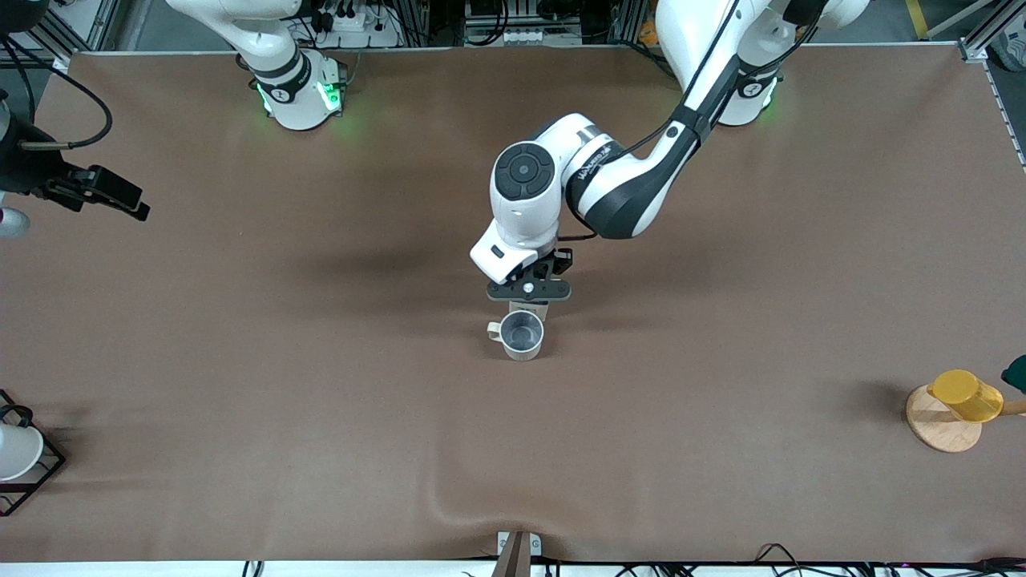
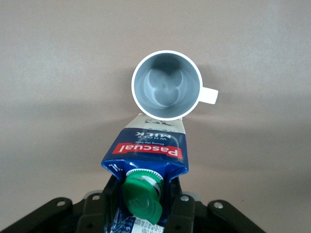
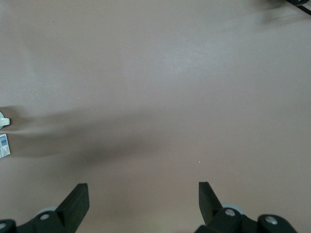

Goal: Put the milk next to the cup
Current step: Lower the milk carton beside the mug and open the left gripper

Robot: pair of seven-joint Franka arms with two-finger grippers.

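Left gripper clamps milk beside cup; right gripper waits open.

The left arm reaches out to the middle of the surface, its wrist bent down. The left pincer is closed tight on the milk. The right arm waits at the edge, its right pincer wide open.

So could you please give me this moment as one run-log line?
left gripper: shut on milk, beside cup | right gripper: open, waiting over bare table | milk not released
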